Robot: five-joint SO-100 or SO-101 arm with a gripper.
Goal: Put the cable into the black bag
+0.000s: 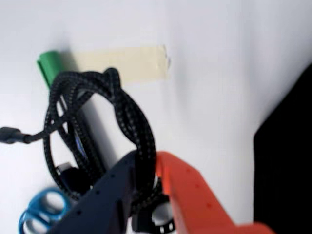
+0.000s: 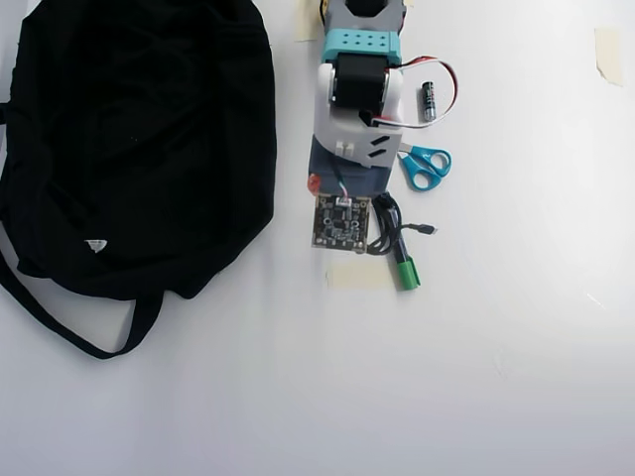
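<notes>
In the wrist view the cable (image 1: 127,109), a coil of black braided wire with its plug end sticking out to the left, is pinched between my dark blue and orange jaws. My gripper (image 1: 146,160) is shut on the coil's lower right strands. The black bag (image 1: 287,165) fills the right edge of that view, apart from the cable. In the overhead view the bag (image 2: 139,129) lies at the left. The cable (image 2: 385,228) shows beside the wrist camera board, which hides the gripper.
A green-capped marker (image 1: 48,66) lies under the coil, and it also shows in the overhead view (image 2: 407,271). Blue scissors (image 2: 427,166), a battery (image 2: 428,100), a tape strip (image 1: 126,62) and a black ring band (image 1: 161,223) are close by.
</notes>
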